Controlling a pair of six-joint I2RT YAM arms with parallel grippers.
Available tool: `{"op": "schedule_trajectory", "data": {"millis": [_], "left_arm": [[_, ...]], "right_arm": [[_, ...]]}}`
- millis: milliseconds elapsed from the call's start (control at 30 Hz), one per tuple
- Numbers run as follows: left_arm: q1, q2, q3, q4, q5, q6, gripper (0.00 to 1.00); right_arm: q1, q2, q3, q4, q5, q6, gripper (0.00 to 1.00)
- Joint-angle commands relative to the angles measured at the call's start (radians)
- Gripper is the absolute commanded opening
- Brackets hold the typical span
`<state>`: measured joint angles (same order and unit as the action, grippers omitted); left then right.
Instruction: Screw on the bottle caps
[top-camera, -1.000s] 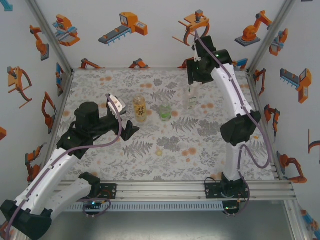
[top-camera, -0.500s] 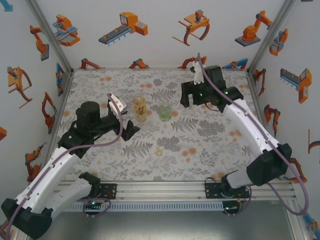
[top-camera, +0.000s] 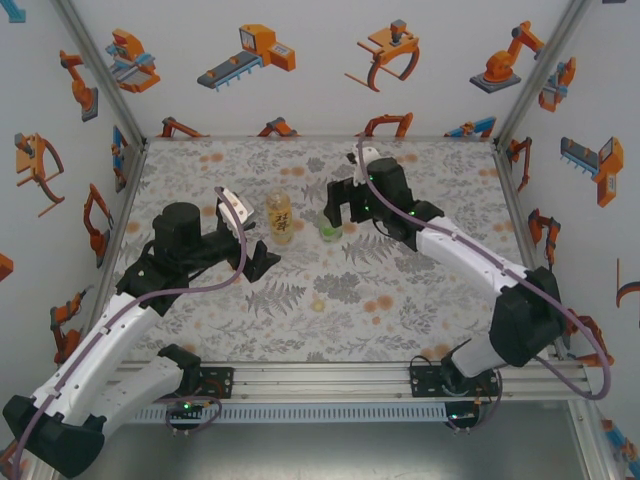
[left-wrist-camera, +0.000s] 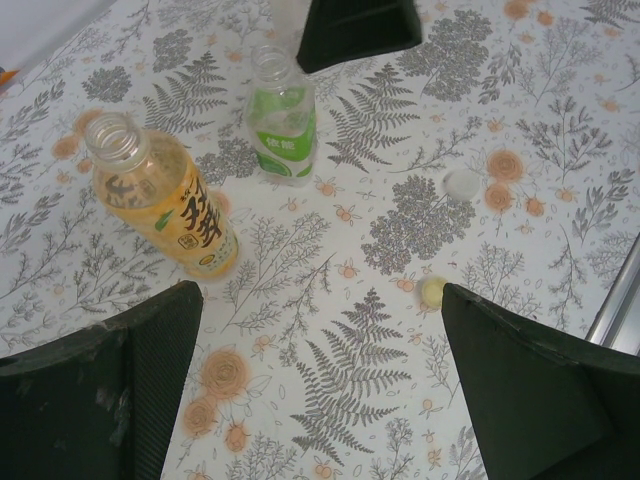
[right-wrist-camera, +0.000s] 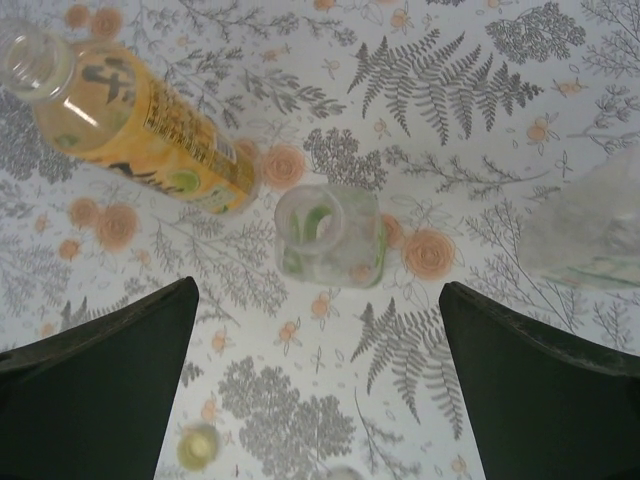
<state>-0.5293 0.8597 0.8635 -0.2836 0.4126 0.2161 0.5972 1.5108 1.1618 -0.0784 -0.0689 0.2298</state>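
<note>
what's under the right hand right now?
The squat green bottle, upright, mouth open, no cap on it. In the top view the right hand partly covers it, so its neck is hidden there.

1. The desk (top-camera: 200, 170) is covered by a white cloth printed with grey ferns and small orange flowers.
2. Behind the desk stands a white back wall (top-camera: 320, 100); a left wall (top-camera: 45, 215) and a right wall (top-camera: 590, 250) close its sides.
3. All three walls around the desk carry orange, blue and grey robot stickers (top-camera: 247, 55).
4. Two metal posts (top-camera: 100, 70) rise slanting from the desk's far corners.
5. Along the desk's near edge run silver rails (top-camera: 330, 375), with a slotted white duct (top-camera: 330, 412) just in front.
6. Nearer than the duct lies a plain grey surface (top-camera: 330, 450).
7. Light on the desk is even and soft, with faint shadows.
</note>
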Motion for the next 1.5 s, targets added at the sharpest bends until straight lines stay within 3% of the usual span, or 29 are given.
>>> {"op": "schedule_trajectory", "data": {"millis": [0, 433, 600, 733, 1167, 1467], "left_arm": [[0.004, -0.01, 0.006, 0.017, 0.023, 0.011, 0.97], [0.001, -0.019, 0.006, 0.012, 0.025, 0.012, 0.97], [-0.001, -0.021, 0.006, 0.013, 0.024, 0.013, 0.97], [-0.002, -0.02, 0.006, 0.012, 0.023, 0.014, 0.97], [-0.006, -0.016, -0.003, 0.038, 0.056, 0.001, 0.97], [-0.02, 0.008, 0.0, 0.107, 0.077, -0.047, 0.96]], "right_arm": [[0.021, 0.065, -0.005, 0.131, 0.06, 0.032, 0.96], [0.026, 0.248, -0.053, 0.322, 0.024, 0.042, 0.9], [0.027, 0.284, -0.051, 0.33, 0.015, 0.036, 0.84], [0.027, 0.289, -0.048, 0.321, 0.008, 0.024, 0.72], [0.027, 0.195, -0.059, 0.244, 0.035, -0.003, 0.51], [0.026, 0.01, -0.036, 0.044, 0.004, -0.07, 0.38]]}}
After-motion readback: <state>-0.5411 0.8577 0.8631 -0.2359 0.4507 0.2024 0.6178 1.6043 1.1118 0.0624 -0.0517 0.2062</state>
